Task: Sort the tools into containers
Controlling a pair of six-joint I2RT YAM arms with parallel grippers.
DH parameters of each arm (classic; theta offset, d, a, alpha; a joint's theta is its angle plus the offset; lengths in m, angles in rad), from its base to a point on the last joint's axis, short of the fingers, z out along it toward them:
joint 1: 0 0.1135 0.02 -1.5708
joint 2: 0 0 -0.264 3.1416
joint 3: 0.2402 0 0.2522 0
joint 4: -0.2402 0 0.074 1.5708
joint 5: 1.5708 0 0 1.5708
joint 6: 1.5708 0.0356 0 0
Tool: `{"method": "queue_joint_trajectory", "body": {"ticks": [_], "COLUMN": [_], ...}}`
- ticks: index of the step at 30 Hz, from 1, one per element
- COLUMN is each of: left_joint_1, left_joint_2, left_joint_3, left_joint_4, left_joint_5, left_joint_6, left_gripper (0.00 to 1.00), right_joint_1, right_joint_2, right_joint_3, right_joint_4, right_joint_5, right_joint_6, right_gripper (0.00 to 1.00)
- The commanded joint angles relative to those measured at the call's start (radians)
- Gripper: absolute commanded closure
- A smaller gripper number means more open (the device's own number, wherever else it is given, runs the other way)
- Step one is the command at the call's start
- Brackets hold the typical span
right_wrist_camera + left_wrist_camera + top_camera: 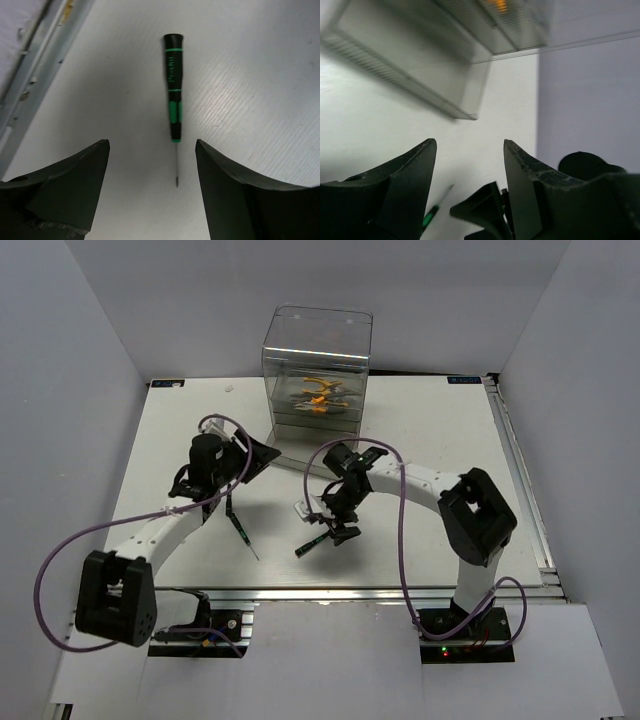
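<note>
On ribbed white table (250, 75), slim black-green screwdriver (173, 85).

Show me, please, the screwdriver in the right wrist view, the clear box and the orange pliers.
screwdriver (174, 95): right wrist view, on its black-green handle.
clear box (318, 340): top external view, on its upper front wall.
orange pliers (322, 392): top external view, on an orange handle.

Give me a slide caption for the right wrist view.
Right gripper open over a black-green screwdriver lying on the white table, tip toward the gripper.
</note>
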Motion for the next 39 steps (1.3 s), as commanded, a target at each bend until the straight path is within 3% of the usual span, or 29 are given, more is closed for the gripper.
{"method": "queue_joint_trajectory", "body": {"ticks": [1, 9, 14, 18, 28, 33, 39], "left_joint_1": [0.036, 0.133, 0.138, 0.139, 0.15, 0.153, 0.153], "left_joint_2": [-0.112, -0.405, -0.47, -0.451, -0.364, -0.283, -0.129], "left_joint_3": [0.002, -0.086, -0.127, -0.123, -0.069, -0.008, 0.086], "left_joint_4": [-0.316, -0.6, -0.652, -0.672, -0.681, -0.703, -0.708], "left_joint_5": [-0.116, -0.251, -0.242, -0.254, -0.29, -0.299, -0.32], "left_joint_6": [0.149, 0.215, 0.212, 0.227, 0.299, 0.377, 0.485], "left_gripper": [0.33, 0.29, 0.29, 0.29, 0.29, 0.29, 0.3], "right_joint_1": [0.054, 0.146, 0.165, 0.169, 0.172, 0.151, 0.074], "right_joint_2": [0.042, 0.105, 0.119, 0.12, 0.117, 0.082, 0.002], "right_joint_3": [0.04, 0.037, 0.001, -0.018, -0.066, 0.035, 0.205], "right_joint_4": [0.156, 0.262, 0.308, 0.309, 0.317, 0.237, 0.171], "right_joint_5": [0.087, 0.175, 0.212, 0.219, 0.284, 0.249, 0.17], "right_joint_6": [0.14, 0.238, 0.275, 0.287, 0.287, 0.276, 0.293], "right_gripper": [0.25, 0.31, 0.45, 0.62, 0.81, 0.98, 0.99]}}
